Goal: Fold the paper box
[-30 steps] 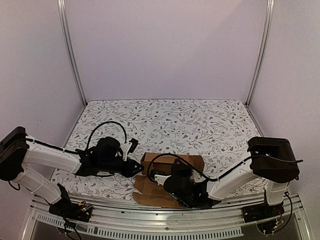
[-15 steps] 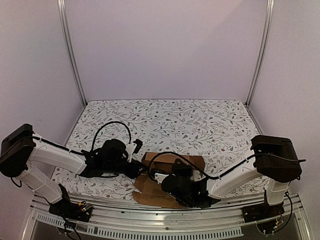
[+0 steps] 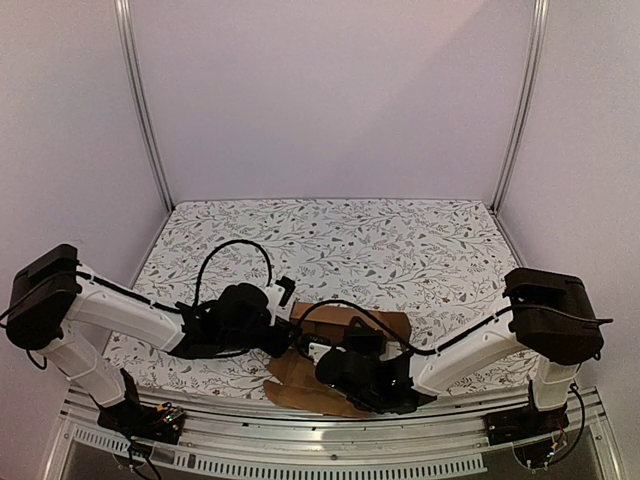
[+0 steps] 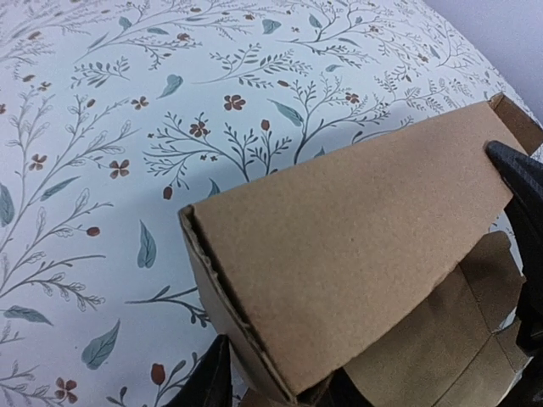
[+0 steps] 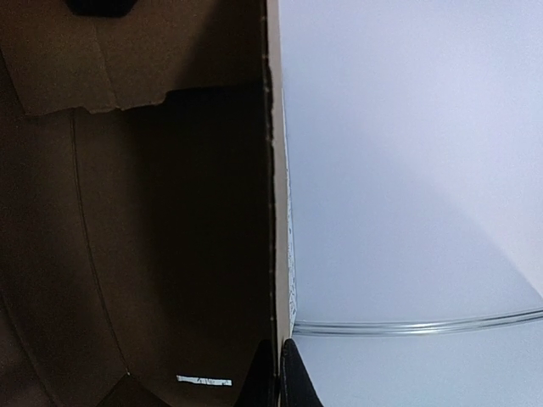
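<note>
1. Paper box: plain brown cardboard, half folded, lying just behind the near rail, about at its middle, with one long wall raised and loose flaps flat on the rail side.
2. Left gripper: also behind the rail, at the left end of the box, with one finger on each side of the raised wall's corner. Partly open; cannot tell whether really pinching or only astride.
3. Right gripper: nearer to the rail, closed fully on a thin upright wall edge, seen edge-on from the right wrist.
4. Probably very light, and rather stiff across the panels but weak along the scored lines. Likely to slide on the printed cloth when pushed, and to spring open if released.
5. Best to hold at wall edges close to a crease, not at bendable flap tips. Gentle pressure only, to avoid crushing the corrugated edge.
</note>
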Action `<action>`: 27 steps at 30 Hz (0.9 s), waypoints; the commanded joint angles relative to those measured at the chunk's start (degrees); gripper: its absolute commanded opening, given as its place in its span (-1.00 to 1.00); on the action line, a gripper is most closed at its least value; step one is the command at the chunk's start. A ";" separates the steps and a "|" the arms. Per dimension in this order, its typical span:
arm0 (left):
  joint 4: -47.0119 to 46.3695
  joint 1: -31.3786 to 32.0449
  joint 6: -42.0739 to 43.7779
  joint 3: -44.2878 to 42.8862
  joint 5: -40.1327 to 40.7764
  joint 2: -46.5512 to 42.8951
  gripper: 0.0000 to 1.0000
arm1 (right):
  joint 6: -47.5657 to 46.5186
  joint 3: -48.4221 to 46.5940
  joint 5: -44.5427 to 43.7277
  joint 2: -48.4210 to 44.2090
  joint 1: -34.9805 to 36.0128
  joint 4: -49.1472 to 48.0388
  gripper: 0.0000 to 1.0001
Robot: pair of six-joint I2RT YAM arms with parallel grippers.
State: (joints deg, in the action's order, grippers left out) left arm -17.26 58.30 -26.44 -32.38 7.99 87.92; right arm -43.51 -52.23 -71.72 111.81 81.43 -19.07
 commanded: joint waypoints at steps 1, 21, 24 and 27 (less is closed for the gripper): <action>-2.04 2.36 1.25 -2.06 4.91 0.91 -0.41 | 5.67 -1.00 5.42 -0.19 0.73 6.75 -1.00; -7.85 2.94 2.55 -4.55 6.81 5.57 -1.00 | 23.80 -8.50 19.44 -6.29 0.72 27.70 -0.55; -8.35 2.90 3.27 -4.80 6.86 5.85 -1.00 | 27.36 -9.41 24.51 -9.32 0.76 30.04 -0.12; -8.66 2.87 4.27 -4.81 7.18 5.87 -1.00 | 29.15 -10.06 28.07 -12.67 0.74 31.98 0.19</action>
State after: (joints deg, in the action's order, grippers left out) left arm -22.24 60.42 -23.66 -35.79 15.66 93.25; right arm -20.05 -60.60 -52.77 104.25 81.76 7.57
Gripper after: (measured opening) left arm 0.042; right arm 0.531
